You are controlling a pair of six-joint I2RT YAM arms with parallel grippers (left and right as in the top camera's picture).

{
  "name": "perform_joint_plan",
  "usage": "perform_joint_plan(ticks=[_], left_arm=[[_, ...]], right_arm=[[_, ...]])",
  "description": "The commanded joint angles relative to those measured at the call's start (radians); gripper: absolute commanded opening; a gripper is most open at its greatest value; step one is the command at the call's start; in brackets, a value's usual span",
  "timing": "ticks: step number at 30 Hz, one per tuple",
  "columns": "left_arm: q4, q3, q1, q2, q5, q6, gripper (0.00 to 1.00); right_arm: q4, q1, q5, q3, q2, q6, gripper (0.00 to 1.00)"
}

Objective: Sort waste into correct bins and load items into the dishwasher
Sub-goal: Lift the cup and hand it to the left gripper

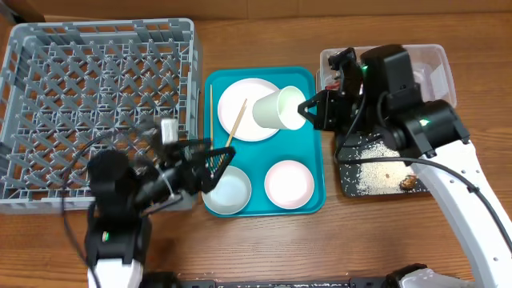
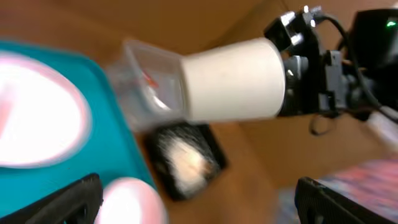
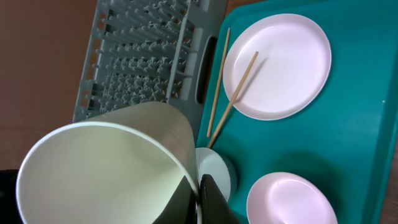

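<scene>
My right gripper (image 1: 306, 108) is shut on the rim of a white cup (image 1: 276, 110), held on its side above the teal tray's far right part. The right wrist view shows the cup's (image 3: 106, 168) open mouth with a finger (image 3: 208, 199) clamped on the rim. My left gripper (image 1: 210, 164) is open and empty over the tray's left edge, beside a pale bowl (image 1: 228, 192). On the tray lie a white plate (image 1: 244, 108), a chopstick (image 1: 234, 128) across it, and a pink bowl (image 1: 288, 182). The grey dish rack (image 1: 96, 104) stands at left.
The clear tub (image 1: 436, 68) stands at the back right, partly under my right arm; the blurred left wrist view shows something red (image 2: 149, 79) in it. The black tray (image 1: 376, 172) in front of it holds scattered rice and a dark crumb (image 1: 408, 182). A second chopstick (image 1: 210, 108) lies along the teal tray's (image 1: 316, 200) left edge.
</scene>
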Motion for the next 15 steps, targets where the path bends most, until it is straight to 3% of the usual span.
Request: perform_joint_plan(ticks=[1,2,7,10,12,13,14,15], left_arm=[[0.008,0.02,-0.007,0.155,0.322,-0.442,1.0],[0.007,0.02,-0.007,0.221,0.338,-0.554,1.0],[0.009,0.02,-0.005,0.372,0.443,-0.558,1.0],[0.056,0.02,-0.005,0.44,0.539,-0.54,1.0],[0.168,0.02,-0.005,0.478,0.603,-0.539,0.98],[0.222,0.02,-0.005,0.489,0.631,-0.541,0.92],[0.262,0.02,-0.005,0.497,0.631,-0.543,0.75],[0.267,0.02,-0.006,0.498,0.631,-0.541,0.68]], right_arm=[[0.009,-0.07,-0.156,0.01,-0.005,-0.056,0.04],[0.013,-0.102,-0.211,0.003,-0.005,-0.068,0.04],[0.039,-0.18,-0.4,-0.076,0.001,-0.139,0.04],[0.159,-0.185,-0.491,-0.199,0.001,-0.132,0.04],[0.319,-0.185,-0.596,-0.308,0.001,-0.099,0.04],[0.387,-0.185,-0.621,-0.347,0.001,-0.064,0.04],[0.473,-0.185,-0.627,-0.397,0.001,-0.015,0.04],[0.518,-0.185,-0.627,-0.424,0.001,0.007,0.04]])
